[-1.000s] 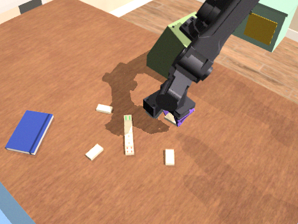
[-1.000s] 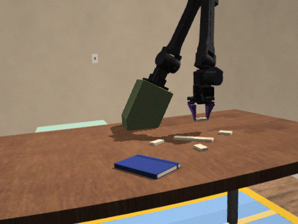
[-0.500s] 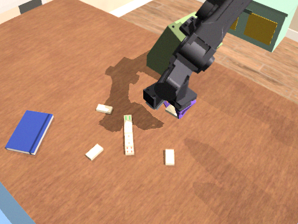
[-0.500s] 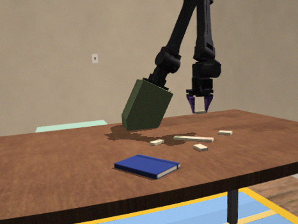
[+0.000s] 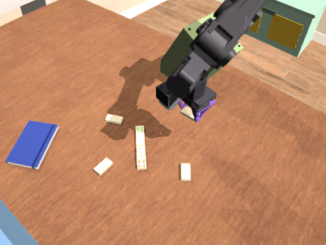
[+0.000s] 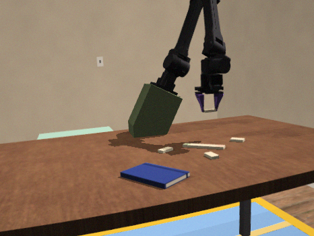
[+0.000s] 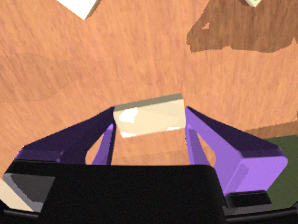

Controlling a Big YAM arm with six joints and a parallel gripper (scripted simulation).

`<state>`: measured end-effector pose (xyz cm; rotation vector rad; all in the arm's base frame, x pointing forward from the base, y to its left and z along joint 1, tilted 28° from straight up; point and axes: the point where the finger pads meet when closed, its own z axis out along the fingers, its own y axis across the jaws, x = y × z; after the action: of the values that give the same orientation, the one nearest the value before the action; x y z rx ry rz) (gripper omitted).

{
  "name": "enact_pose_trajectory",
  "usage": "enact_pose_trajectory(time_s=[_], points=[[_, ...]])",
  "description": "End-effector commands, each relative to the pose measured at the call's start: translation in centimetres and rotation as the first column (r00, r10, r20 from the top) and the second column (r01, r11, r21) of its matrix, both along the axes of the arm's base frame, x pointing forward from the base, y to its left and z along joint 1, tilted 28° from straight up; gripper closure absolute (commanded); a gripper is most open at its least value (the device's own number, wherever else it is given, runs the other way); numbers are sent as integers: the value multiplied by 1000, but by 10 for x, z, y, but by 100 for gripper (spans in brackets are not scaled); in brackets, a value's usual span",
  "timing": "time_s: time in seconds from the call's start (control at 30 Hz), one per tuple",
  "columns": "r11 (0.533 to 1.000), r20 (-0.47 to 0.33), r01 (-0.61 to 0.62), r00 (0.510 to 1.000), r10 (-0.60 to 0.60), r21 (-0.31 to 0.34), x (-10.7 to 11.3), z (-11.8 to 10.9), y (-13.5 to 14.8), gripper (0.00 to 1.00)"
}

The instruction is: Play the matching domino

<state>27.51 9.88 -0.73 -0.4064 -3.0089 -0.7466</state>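
My gripper [image 6: 209,107] with purple fingers is shut on a cream domino [image 7: 149,116] and holds it well above the table; the domino also shows in the top view [image 5: 187,112] and in the exterior view [image 6: 210,110]. Its visible side is blank. The line of face-up dominoes [image 5: 140,147] lies flat on the table, left of and below the gripper, with a green-pipped end [image 5: 140,129] toward the arm and a red-pipped end [image 5: 141,162] toward the front. Three blank face-down dominoes lie around the line [image 5: 114,119] [image 5: 103,166] [image 5: 185,171].
A blue notebook [image 5: 32,143] lies at the left of the table. The green block on the end of my other arm stands behind the line. A green cabinet [image 5: 287,24] is beyond the table's far edge.
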Motion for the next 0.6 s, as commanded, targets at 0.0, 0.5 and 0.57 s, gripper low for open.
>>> enact_pose_trajectory(time_s=[0.0,0.5,0.57], points=[[1000,28,2,1000,-2,3,12,9,-2,52],[1000,26,-7,1000,7,3,13,11,-2,52],[1000,39,-4,999,4,4,18,14,-3,52]])
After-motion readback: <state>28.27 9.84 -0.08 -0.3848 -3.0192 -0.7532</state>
